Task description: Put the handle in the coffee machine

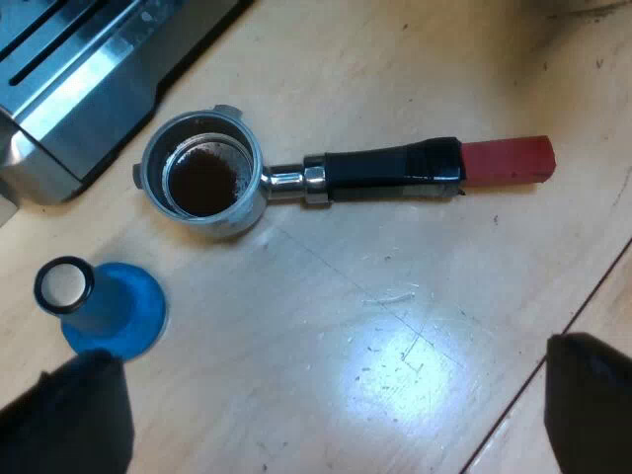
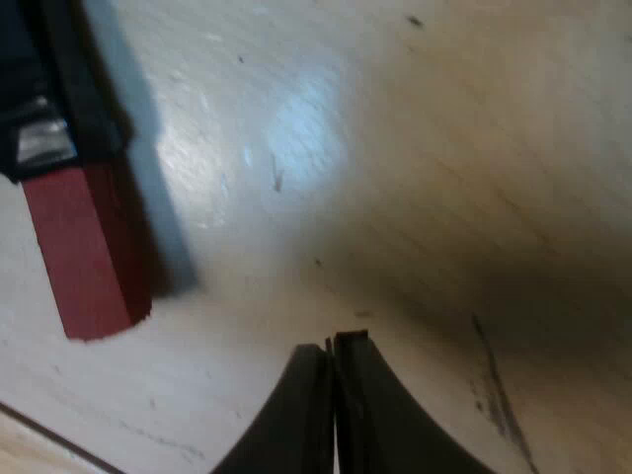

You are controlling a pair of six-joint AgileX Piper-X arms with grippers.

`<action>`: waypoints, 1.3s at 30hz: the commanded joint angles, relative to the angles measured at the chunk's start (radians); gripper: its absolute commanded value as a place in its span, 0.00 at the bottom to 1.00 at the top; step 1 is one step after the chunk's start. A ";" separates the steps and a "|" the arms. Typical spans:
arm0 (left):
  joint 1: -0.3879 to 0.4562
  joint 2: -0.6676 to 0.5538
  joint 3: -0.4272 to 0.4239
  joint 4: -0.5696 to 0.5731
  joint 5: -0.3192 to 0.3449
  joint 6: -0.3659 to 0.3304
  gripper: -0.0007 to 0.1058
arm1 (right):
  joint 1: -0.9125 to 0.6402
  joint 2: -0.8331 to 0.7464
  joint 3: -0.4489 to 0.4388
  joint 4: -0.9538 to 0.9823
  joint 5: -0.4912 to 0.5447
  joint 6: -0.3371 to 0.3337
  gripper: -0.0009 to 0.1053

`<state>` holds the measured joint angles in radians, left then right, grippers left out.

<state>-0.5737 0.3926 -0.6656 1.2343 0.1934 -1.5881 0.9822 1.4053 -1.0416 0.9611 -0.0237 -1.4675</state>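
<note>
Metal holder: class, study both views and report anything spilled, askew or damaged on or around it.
Nothing stands out. The metal holder lies on the table, basket mouth up, coffee grounds inside it, none spilled around it. The blue tamper stands upright beside it. The table bears only faint scratches.

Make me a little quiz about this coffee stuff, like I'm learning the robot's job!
1. True or false: the holder is locked into the machine.
2. The tamper standing on the table is: A red, B blue, C green.
3. Fill in: the right gripper has its fingers ___ (open or shut).

Key: 1 false, it lies loose on the table beside the machine; 2 B; 3 shut.
</note>
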 commanded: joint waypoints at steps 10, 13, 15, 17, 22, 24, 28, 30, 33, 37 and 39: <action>-0.005 -0.001 -0.002 0.034 -0.011 -0.003 0.80 | 0.065 0.118 -0.001 -0.135 -0.014 0.048 0.01; -0.005 -0.001 -0.002 0.034 -0.011 -0.003 0.80 | 0.069 0.133 -0.001 -0.150 -0.014 0.049 0.01; -0.005 -0.001 -0.002 0.034 -0.011 -0.003 0.80 | 0.069 0.142 -0.001 -0.159 -0.014 0.049 0.01; -0.005 -0.001 -0.002 0.034 -0.011 -0.003 0.80 | 0.069 0.165 -0.001 -0.185 -0.026 0.060 0.01; -0.005 -0.001 -0.002 0.034 -0.011 -0.003 0.80 | 0.077 0.190 -0.001 -0.204 -0.070 0.074 0.01; -0.005 -0.001 -0.002 0.032 -0.011 -0.003 0.80 | 0.098 0.204 -0.003 -0.215 -0.070 0.078 0.01; -0.005 -0.001 -0.002 0.032 -0.011 -0.003 0.80 | 0.150 0.222 -0.006 -0.243 -0.071 0.094 0.01; -0.005 -0.001 -0.002 0.032 -0.011 -0.003 0.80 | 0.175 0.229 -0.013 -0.259 -0.071 0.103 0.01; -0.005 -0.001 -0.002 0.032 -0.011 -0.003 0.80 | 0.217 0.250 -0.036 -0.292 -0.071 0.110 0.01; -0.005 -0.001 -0.002 0.032 -0.011 -0.003 0.80 | 0.228 0.283 -0.062 -0.355 -0.071 0.156 0.01; -0.005 -0.001 -0.009 0.034 -0.011 -0.006 0.80 | 0.228 0.301 -0.066 -0.402 -0.094 0.175 0.01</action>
<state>-0.5737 0.3926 -0.6676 1.2712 0.1938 -1.5881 1.2104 1.7013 -1.1020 0.5744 -0.0987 -1.3066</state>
